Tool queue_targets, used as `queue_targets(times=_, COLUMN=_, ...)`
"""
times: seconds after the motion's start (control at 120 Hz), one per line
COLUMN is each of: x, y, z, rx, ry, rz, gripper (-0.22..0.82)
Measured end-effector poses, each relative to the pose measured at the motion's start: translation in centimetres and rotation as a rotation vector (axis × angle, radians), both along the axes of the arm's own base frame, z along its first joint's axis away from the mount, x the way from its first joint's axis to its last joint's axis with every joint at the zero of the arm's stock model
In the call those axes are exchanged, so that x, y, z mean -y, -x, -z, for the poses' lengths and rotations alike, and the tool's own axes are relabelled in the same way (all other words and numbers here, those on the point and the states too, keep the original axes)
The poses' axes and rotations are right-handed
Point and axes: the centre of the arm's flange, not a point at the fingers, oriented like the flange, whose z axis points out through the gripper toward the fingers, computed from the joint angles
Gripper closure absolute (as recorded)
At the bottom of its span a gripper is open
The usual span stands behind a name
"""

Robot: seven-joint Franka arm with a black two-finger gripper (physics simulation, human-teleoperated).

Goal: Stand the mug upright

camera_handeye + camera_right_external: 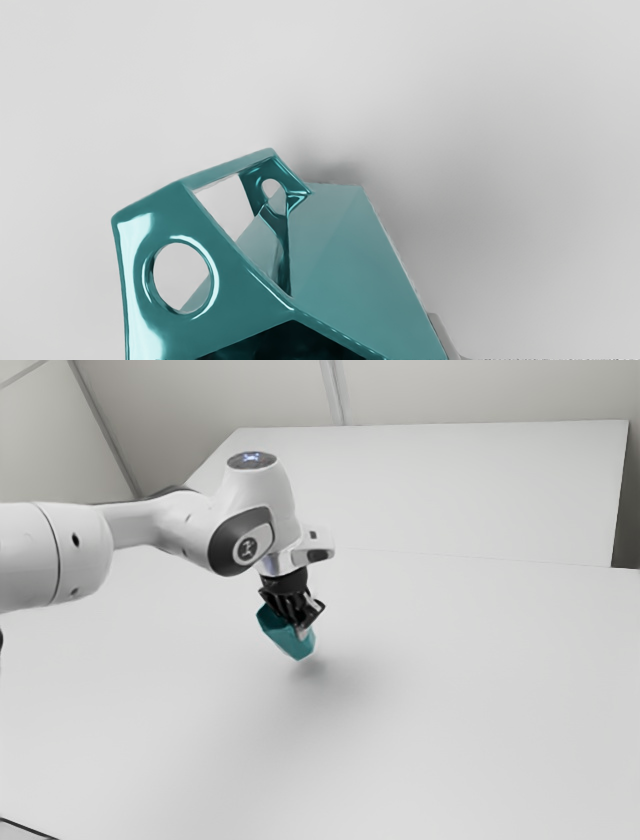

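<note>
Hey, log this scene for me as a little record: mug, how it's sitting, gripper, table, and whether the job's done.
mug: teal, angular, glossy
mug features: round holes through its angular side part
mug pose: tilted, not upright
gripper: black, appears closed on the mug
table: pale, plain
shadow: on the table, just below the mug
task status: not done; mug still needs righting
</note>
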Motion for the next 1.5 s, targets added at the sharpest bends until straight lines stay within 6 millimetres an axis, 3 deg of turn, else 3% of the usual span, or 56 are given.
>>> queue_targets(times=0.258, x=-2.2, y=0.4, z=2.5, rx=-0.022, ry=-0.036, rz=-0.081, gripper=0.78)
queue_targets(times=0.8, x=-2.4, y=0.5, z=6.0, rx=-0.045, ry=-0.062, rz=-0.138, gripper=0.78)
queue_targets(times=0.858, x=-2.3, y=0.5, z=6.0, rx=-0.042, ry=-0.064, rz=-0.139, gripper=0.70)
queue_targets(times=0.992, x=-2.3, y=0.5, z=5.8, rx=-0.034, ry=-0.070, rz=-0.139, gripper=0.41)
queue_targets(times=1.167, x=-2.3, y=0.6, z=4.4, rx=-0.012, ry=-0.071, rz=-0.146, gripper=0.18)
queue_targets(times=1.358, x=-2.0, y=1.2, z=-0.2, rx=0.046, ry=-0.069, rz=-0.149, gripper=0.07)
queue_targets(times=1.5, x=-2.0, y=0.6, z=-4.4, rx=0.075, ry=-0.002, rz=-0.194, gripper=0.04)
